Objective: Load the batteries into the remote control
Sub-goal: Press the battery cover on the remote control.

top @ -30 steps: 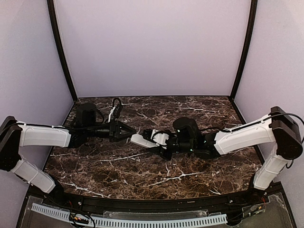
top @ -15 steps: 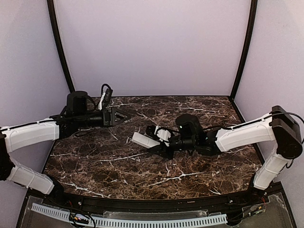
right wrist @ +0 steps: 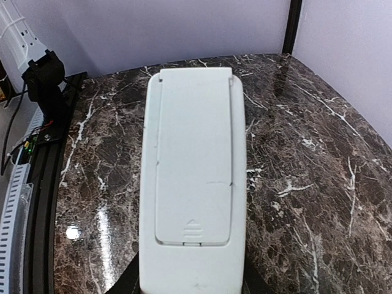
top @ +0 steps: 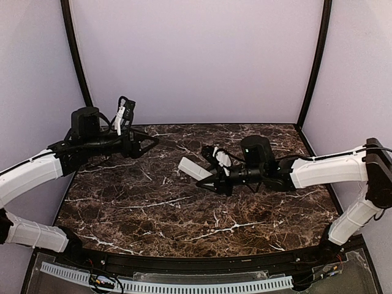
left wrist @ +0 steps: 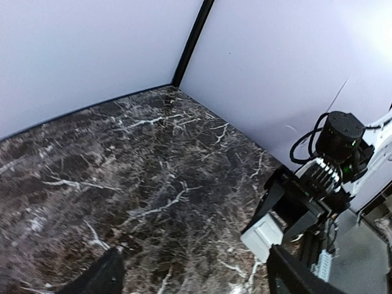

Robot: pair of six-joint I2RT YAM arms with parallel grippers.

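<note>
1. closest to the right wrist, the right fingers (right wrist: pixel 130 283) pinch the near end of the remote control (right wrist: pixel 193 177) from both sides and hold it lifted off the worktop (top: pixel 184 214).
2. its long axis runs straight away from that wrist. seen from above, the free end points left and a little toward the back, roughly over the middle of the worktop.
3. the left fingers (left wrist: pixel 101 278) are spread wide. they are raised over the back-left part of the worktop, well apart from the remote control, whose free end faces them.
4. the worktop is glossy dark brown marble with white veins, and a white slotted strip (top: pixel 165 285) runs along its near edge.
5. farther off, plain pale lilac walls (top: pixel 196 61) close in the back and both sides, with black posts (top: pixel 78 67) at the back corners.
6. the remote control is a slim white bar with rounded corners, its back turned up to the wrist camera. near the fingers we see a small ridged thumb mark (right wrist: pixel 193 231) on the battery cover (right wrist: pixel 193 153). the cover's seam runs up the body to the far end, and the cover lies flush with the body.
</note>
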